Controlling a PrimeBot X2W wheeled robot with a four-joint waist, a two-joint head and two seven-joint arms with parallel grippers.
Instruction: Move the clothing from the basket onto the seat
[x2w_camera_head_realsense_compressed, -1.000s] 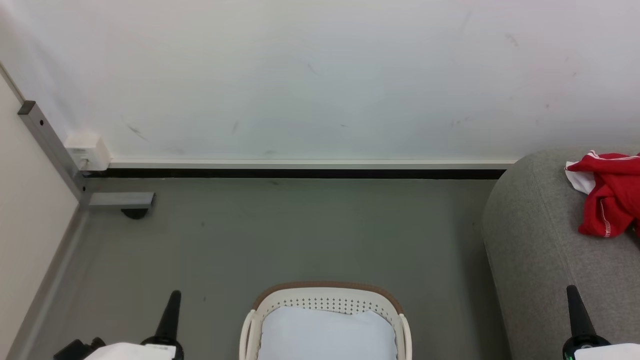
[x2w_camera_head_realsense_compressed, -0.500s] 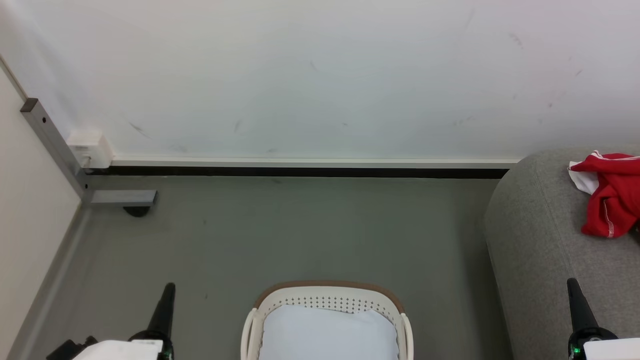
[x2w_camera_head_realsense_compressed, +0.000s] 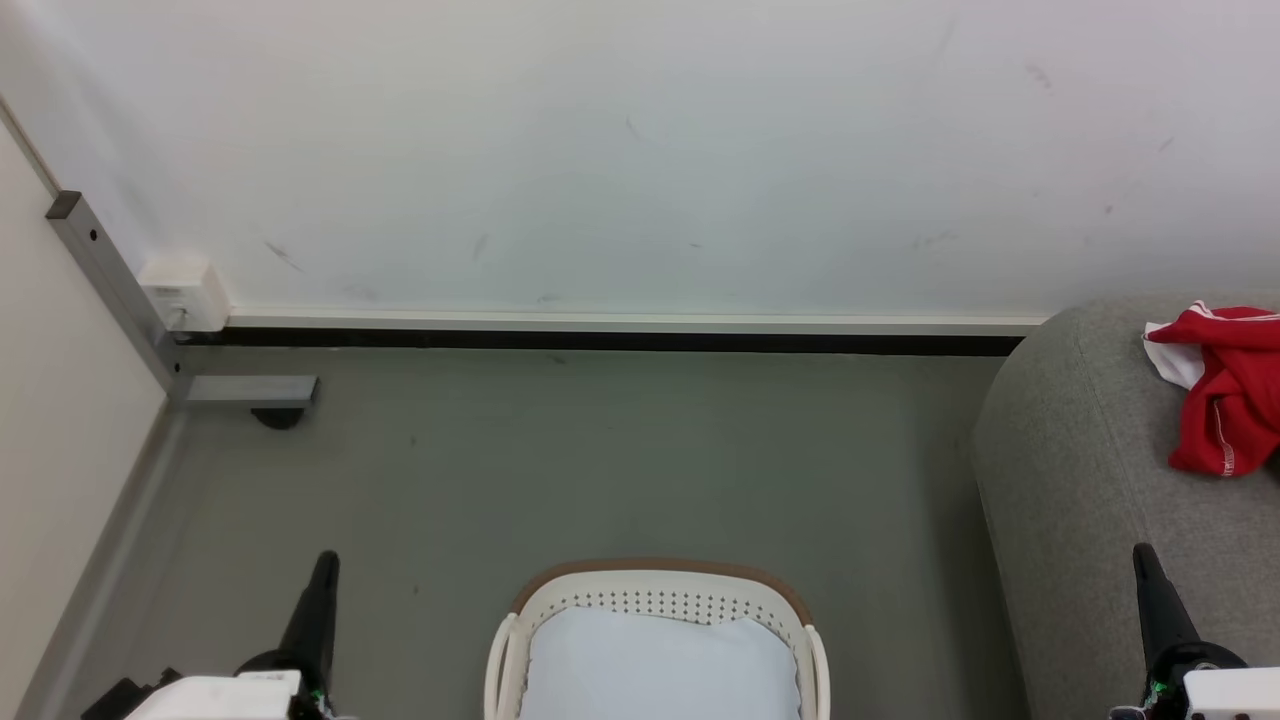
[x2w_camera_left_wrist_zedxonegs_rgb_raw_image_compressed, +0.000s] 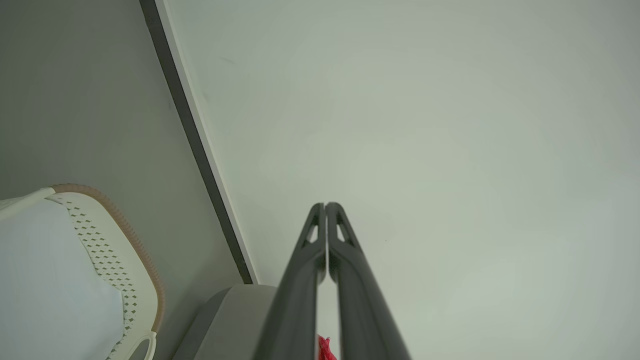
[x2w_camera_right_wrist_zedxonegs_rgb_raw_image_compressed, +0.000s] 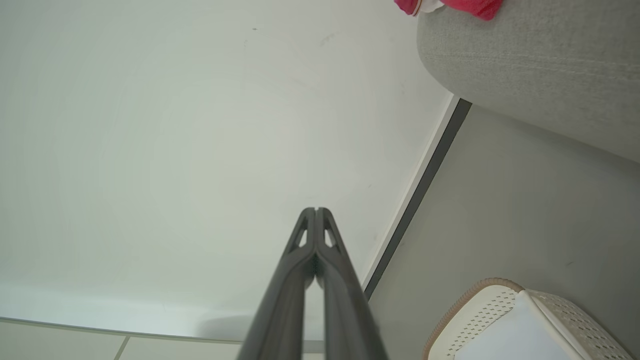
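The red clothing with white trim lies crumpled on the grey seat at the right edge of the head view; a strip of it tops the right wrist view. The white basket with a brown rim stands on the floor at bottom centre, showing only its pale lining. My left gripper is shut and empty, left of the basket. My right gripper is shut and empty, in front of the seat. Both point up at the wall, tips closed.
A white wall with a dark baseboard runs across the back. A grey metal post with a foot bracket and a white socket box stands in the left corner. Grey floor lies between basket and wall.
The whole head view has shifted slightly, so the camera moved. Both grippers sit a little higher, the left one also further out, in the picture. Both stay shut.
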